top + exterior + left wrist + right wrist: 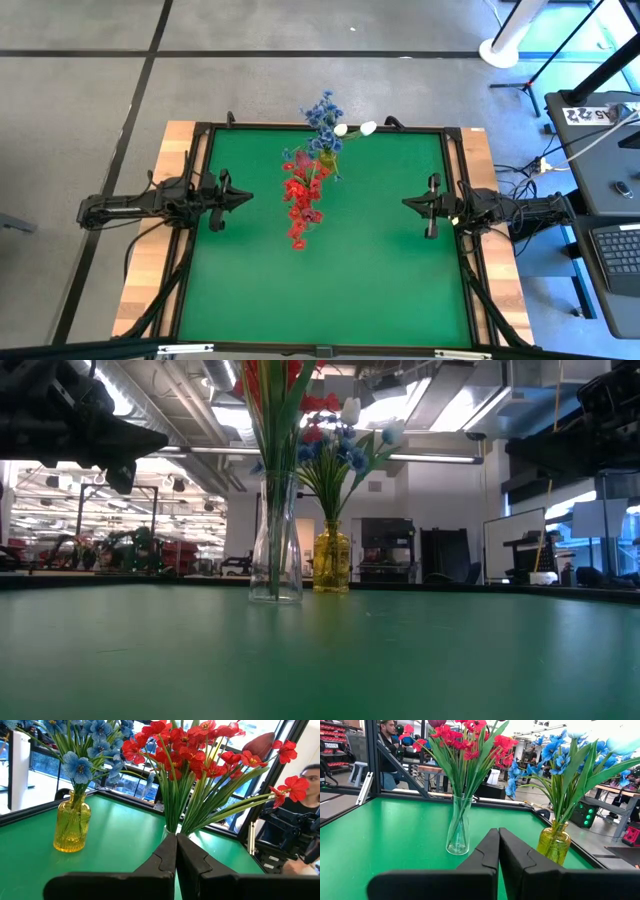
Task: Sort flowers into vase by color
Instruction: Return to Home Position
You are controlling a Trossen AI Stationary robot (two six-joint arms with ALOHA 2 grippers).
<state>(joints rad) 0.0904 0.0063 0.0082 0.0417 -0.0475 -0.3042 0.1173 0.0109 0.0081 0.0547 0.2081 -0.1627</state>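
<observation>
Red flowers (301, 200) stand by their green stems in a clear glass vase (458, 832) near the table's middle. Blue flowers (322, 112) and white buds (355, 129) stand in a yellow glass vase (554, 842) toward the far edge. Both vases rest upright on their bases on the green mat (330, 290). My left gripper (248, 197) is shut at the table's left side, empty, pointing level toward the red flowers. My right gripper (405, 203) is shut at the right side, empty, pointing level toward the vases.
A dark raised frame (320, 127) runs around the mat. A person (312, 785) sits beyond the table in the left wrist view, another (387, 740) sits behind it in the right wrist view. The mat's near half holds no objects.
</observation>
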